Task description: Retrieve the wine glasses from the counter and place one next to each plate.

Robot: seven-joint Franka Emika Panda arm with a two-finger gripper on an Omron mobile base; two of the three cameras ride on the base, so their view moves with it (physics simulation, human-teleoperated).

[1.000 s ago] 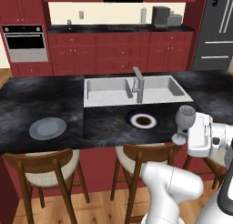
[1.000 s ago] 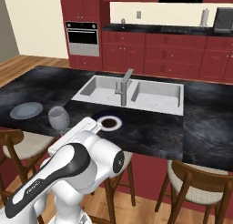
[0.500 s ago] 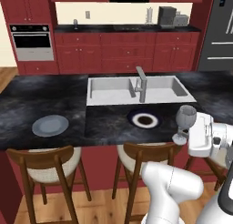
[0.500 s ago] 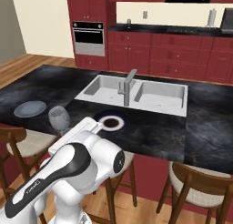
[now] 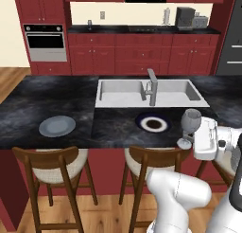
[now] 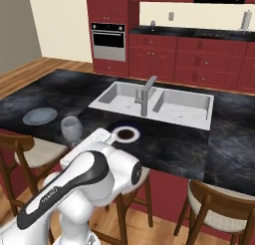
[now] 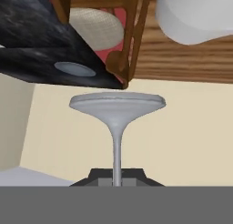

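Your hand [image 7: 117, 181] is clamped on the thin stem of a wine glass [image 5: 190, 122], its fingers drawn together around it at the lower edge of the hand view, where the round foot of the glass spreads across the middle of the picture. From the left base view the glass stands upright beside the white wrist, at the near right edge of the black desk [image 5: 56, 97], its bowl above the desk's surface and its foot level with the front edge. From the right base view the same glass [image 6: 70, 129] sits just ahead of the arm's white forearm. One grey-blue plate [image 5: 57, 126] lies flat on the desk's near left part, well apart from the glass (it appears also as a pale disc [image 7: 73, 68] on the dark slab in the hand view). A dark plate with a white ring [image 5: 153, 123] lies between the sink [image 5: 151, 92] and the near edge, left of the glass. Wooden stools [image 5: 54, 169] stand under the desk's front.
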